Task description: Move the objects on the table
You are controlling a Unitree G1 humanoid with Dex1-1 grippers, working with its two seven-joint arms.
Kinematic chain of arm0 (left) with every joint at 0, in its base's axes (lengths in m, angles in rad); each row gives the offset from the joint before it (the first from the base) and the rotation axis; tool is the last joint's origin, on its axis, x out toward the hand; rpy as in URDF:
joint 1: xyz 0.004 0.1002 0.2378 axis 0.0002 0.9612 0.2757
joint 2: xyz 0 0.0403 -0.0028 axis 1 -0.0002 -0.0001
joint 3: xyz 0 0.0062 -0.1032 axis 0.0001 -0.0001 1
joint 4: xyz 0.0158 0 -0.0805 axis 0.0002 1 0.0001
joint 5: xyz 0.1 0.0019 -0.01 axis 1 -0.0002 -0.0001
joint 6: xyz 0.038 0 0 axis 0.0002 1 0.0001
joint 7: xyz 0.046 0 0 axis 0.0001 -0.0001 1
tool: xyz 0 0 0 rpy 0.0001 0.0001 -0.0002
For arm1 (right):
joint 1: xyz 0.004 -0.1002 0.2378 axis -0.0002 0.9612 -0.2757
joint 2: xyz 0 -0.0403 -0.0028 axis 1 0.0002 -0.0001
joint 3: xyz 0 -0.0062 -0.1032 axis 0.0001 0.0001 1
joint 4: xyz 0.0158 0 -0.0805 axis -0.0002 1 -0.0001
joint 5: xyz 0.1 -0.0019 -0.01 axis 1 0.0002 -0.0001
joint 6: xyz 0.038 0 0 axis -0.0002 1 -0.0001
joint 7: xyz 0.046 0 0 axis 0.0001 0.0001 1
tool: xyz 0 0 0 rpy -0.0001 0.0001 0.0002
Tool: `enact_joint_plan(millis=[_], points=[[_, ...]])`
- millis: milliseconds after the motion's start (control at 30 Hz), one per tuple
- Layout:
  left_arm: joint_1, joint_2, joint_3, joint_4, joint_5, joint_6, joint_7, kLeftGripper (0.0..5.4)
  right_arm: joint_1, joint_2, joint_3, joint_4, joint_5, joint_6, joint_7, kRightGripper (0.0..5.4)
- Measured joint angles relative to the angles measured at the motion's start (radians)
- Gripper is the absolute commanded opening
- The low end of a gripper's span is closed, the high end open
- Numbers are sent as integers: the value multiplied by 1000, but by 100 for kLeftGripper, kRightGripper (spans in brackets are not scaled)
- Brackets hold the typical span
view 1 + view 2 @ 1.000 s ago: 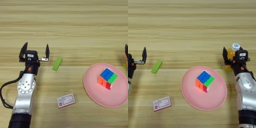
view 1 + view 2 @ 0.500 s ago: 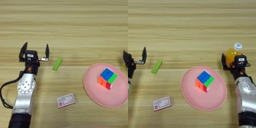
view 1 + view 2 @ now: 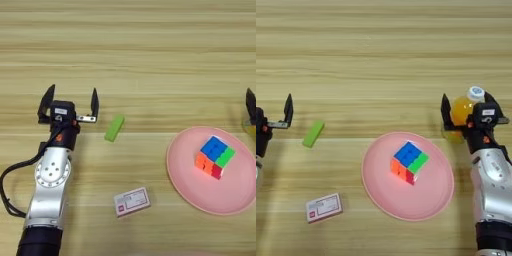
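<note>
Both forearms are silver-grey metal shells that darken to black at the near end. The left arm (image 3: 50,185) carries a round plate with small screw holes, and a black cable loops out from its side. Each wrist has a short black section with a small orange mark beneath a black block bearing a small white label. The left gripper (image 3: 70,103) and right gripper (image 3: 468,110) each end in 2 thin black fingers.

No readable text anywhere, flat red-and-white box (image 3: 132,202) bears print, perhaps lettering, too small to read
</note>
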Motion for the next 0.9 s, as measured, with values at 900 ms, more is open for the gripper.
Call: enact_joint_plan(millis=[900], points=[[-1, -2, -5, 14, 1, -15, 4, 540, -6, 5, 14, -350, 120, -38, 73, 538]])
